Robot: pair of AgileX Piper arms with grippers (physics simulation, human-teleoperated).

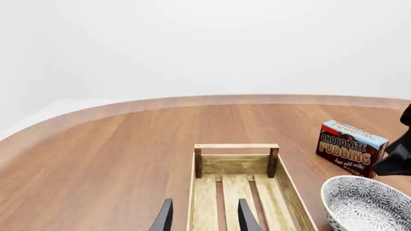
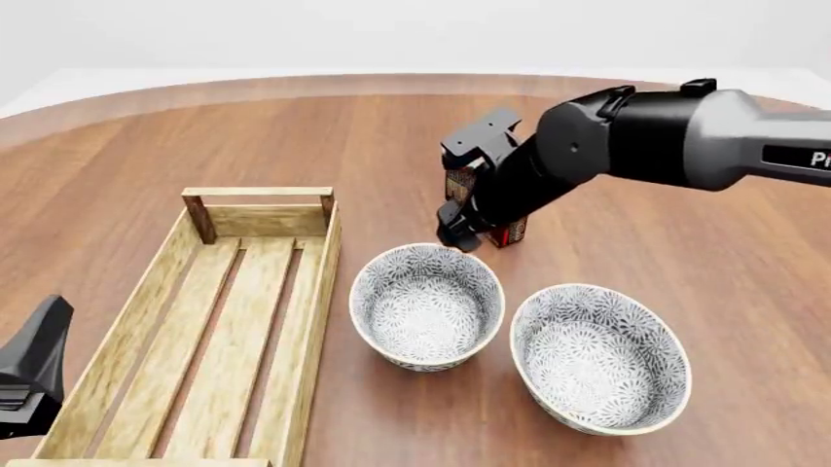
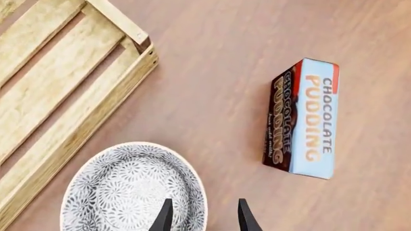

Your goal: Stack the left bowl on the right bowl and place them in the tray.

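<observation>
Two grey-white patterned bowls stand side by side on the wooden table: the left bowl (image 2: 426, 305) and the right bowl (image 2: 600, 357). Left of them lies the long light-wood tray (image 2: 208, 321), with nothing in it. My right gripper (image 2: 457, 236) hangs just over the left bowl's far rim. In the right wrist view it (image 3: 203, 219) is open, its fingers on either side of the left bowl's rim (image 3: 128, 192). My left gripper (image 1: 204, 221) is open and holds nothing, low over the tray's near end (image 1: 234, 192); only its tip (image 2: 33, 375) shows at the front view's left edge.
A chocolate pudding box (image 2: 500, 229) stands just beyond the left bowl, mostly hidden behind the right arm (image 2: 649, 136); it shows well in the right wrist view (image 3: 305, 120). The table's curved far edge (image 1: 212, 98) runs behind everything.
</observation>
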